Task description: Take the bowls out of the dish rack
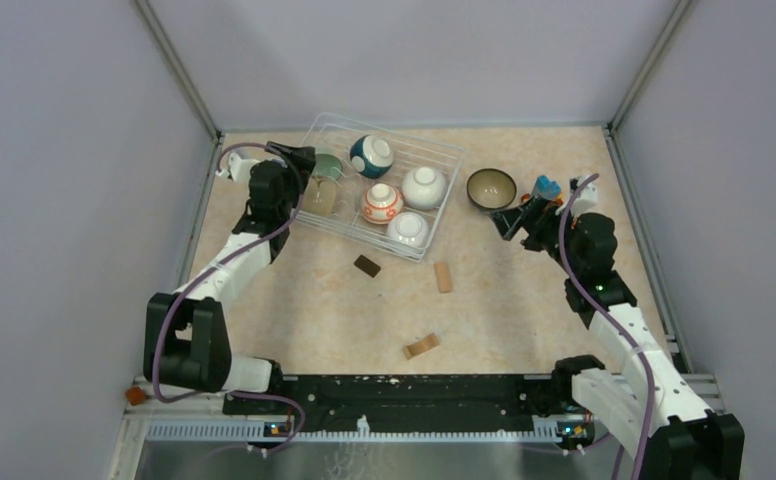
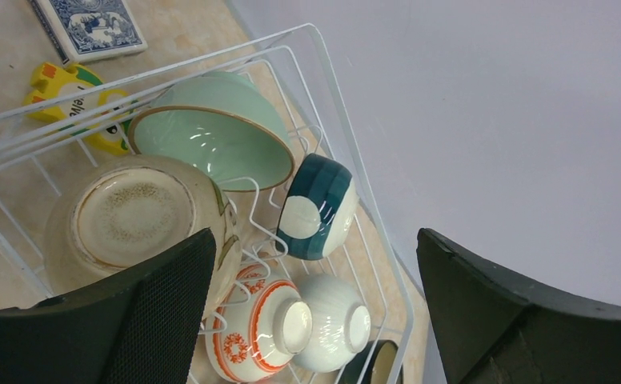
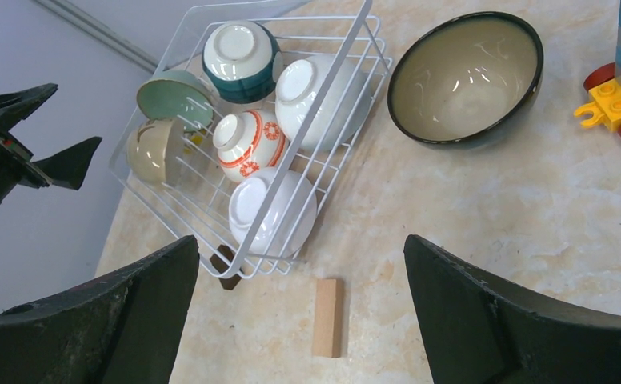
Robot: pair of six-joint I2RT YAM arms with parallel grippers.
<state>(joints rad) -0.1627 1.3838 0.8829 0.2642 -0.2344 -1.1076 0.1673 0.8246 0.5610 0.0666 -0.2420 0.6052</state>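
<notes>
The dish rack (image 1: 339, 130) sits far back on the table (image 1: 524, 320) with six bowls (image 1: 382, 204) inside. A dark bowl (image 1: 491, 187) stands just right of it. The left gripper (image 1: 302, 162) hangs at the rack's left end, fingers wide apart and empty. The right gripper (image 1: 510, 221), also apart, is near the dark bowl. Wooden blocks (image 1: 444, 277) lie nearer. The yellow toy's (image 2: 67, 92) letters are half hidden.

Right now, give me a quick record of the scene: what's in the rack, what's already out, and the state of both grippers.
rack: dish rack, white wire, on the table
bowls in rack: six, namely pale green bowl, beige bowl, teal-and-white bowl, orange-patterned bowl, far white bowl, near white bowl
bowls out: dark bowl, upright on the table right of the rack
left gripper: open, empty, at the rack's left end
right gripper: open, empty, beside the dark bowl
</notes>
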